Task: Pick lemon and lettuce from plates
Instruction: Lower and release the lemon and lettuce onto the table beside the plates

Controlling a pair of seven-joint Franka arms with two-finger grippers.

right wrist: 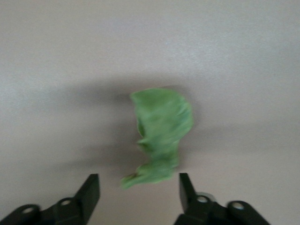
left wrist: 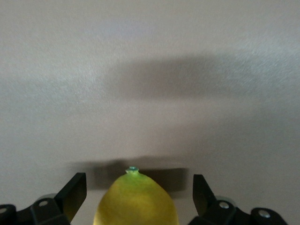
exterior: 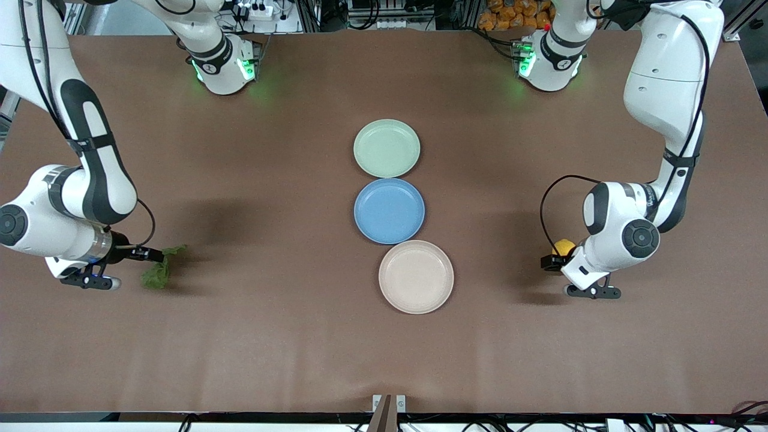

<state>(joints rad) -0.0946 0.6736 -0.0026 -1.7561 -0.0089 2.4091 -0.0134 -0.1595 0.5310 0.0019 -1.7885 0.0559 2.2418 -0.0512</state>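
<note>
Clock reference: front view, 12 o'clock toward the robots' bases
Left gripper (exterior: 549, 262): low over the table (exterior: 300, 336) at about 3 o'clock from the beige plate (exterior: 416, 276), well apart from it, toward the left arm's end
Left fingers (left wrist: 75, 190): released; spread wide, with a visible gap between each finger and the fruit
Lemon (exterior: 564, 246): off the plates, lying between the left gripper's spread fingers, green-tipped end pointing away from the wrist; partly hidden under the arm's wrist in the front view; in the left wrist view the lemon (left wrist: 136, 201) casts a shadow on the table just ahead of it
Right gripper (exterior: 144, 253): low over the table at about 9 o'clock from the blue plate (exterior: 389, 210), well apart from it, toward the right arm's end
Right fingers (right wrist: 91, 190): released; set apart, not closed on the leaf
Lettuce (exterior: 159, 270): off the plates, falling just ahead of the right gripper; in the right wrist view the lettuce (right wrist: 161, 136) has only its narrow end reaching between the fingertips
Mint plate (exterior: 386, 148): at 12 o'clock in the middle row, farthest from the front camera
Row of plates: mint, blue, beige, each just beside the next; the blue one lies between the two task plates
In the way: each arm's own wrist body partly covers its gripper in the front view
</note>
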